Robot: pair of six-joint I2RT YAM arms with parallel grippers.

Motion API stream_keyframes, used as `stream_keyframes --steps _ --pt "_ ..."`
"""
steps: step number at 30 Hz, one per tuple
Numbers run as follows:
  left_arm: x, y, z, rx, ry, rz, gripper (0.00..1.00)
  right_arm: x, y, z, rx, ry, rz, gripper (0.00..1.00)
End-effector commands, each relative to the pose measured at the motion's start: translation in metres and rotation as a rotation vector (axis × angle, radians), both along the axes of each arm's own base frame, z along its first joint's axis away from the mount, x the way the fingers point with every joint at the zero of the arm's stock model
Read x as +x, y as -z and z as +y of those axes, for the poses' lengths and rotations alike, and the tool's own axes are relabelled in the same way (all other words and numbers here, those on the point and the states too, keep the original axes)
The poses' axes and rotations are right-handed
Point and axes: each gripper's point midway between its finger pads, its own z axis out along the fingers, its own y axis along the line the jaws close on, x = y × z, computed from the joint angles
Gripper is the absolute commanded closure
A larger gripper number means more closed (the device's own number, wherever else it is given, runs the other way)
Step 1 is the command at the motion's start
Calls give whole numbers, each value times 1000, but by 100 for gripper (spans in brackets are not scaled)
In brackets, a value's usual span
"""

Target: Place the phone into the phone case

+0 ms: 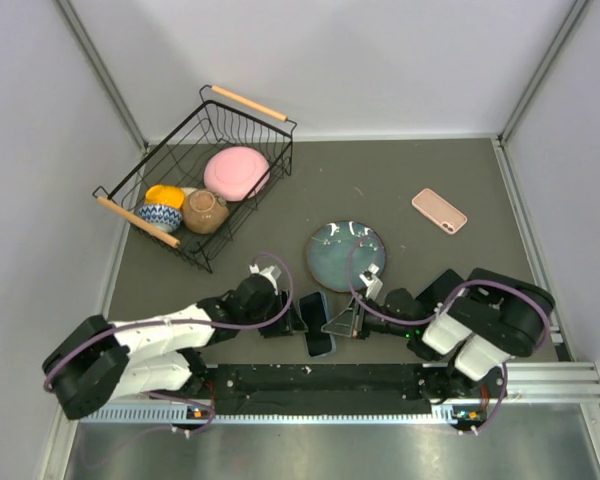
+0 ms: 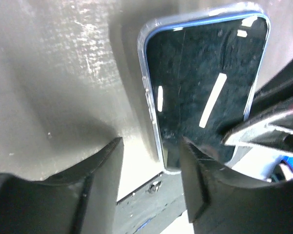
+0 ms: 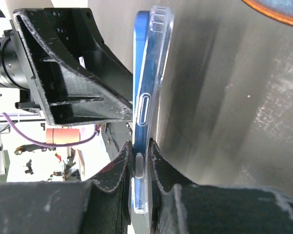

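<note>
The phone point(image 1: 318, 325), blue with a dark screen, is held up off the table near the front edge by my right gripper. The clear phone case point(image 2: 145, 63) wraps its back and rim. In the right wrist view the phone point(image 3: 142, 92) is seen edge-on with the case point(image 3: 161, 53) against it, and my right gripper point(image 3: 139, 165) is shut on that long edge, one finger on each face. My left gripper point(image 2: 151, 180) stands open at the phone's opposite side. Its right finger point(image 2: 205, 190) overlaps the near corner of the screen point(image 2: 205, 92), gripping nothing.
A blue-green plate point(image 1: 345, 256) sits just behind the phone. A pink phone case point(image 1: 439, 210) lies at the back right. A black wire basket point(image 1: 130, 180) with bowls and a pink dish stands at the back left. The black rail point(image 1: 320, 380) runs along the front edge.
</note>
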Motion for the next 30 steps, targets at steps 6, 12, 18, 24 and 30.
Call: stream_keyframes --steps 6,12,18,24,30 --pt "4 -71 8 -145 25 -244 30 18 -90 6 131 31 -272 100" --pt "4 -124 6 -329 28 -406 26 7 -162 -9 260 30 -430 100" --pt "-14 -174 -14 -562 168 -515 27 -15 -187 -13 344 -49 -443 100" --pt "-24 -188 -29 -652 265 -510 31 -33 -200 -4 443 -148 -453 100" --pt "-25 -187 -32 -648 280 -495 63 -29 -187 7 342 -155 -452 89"
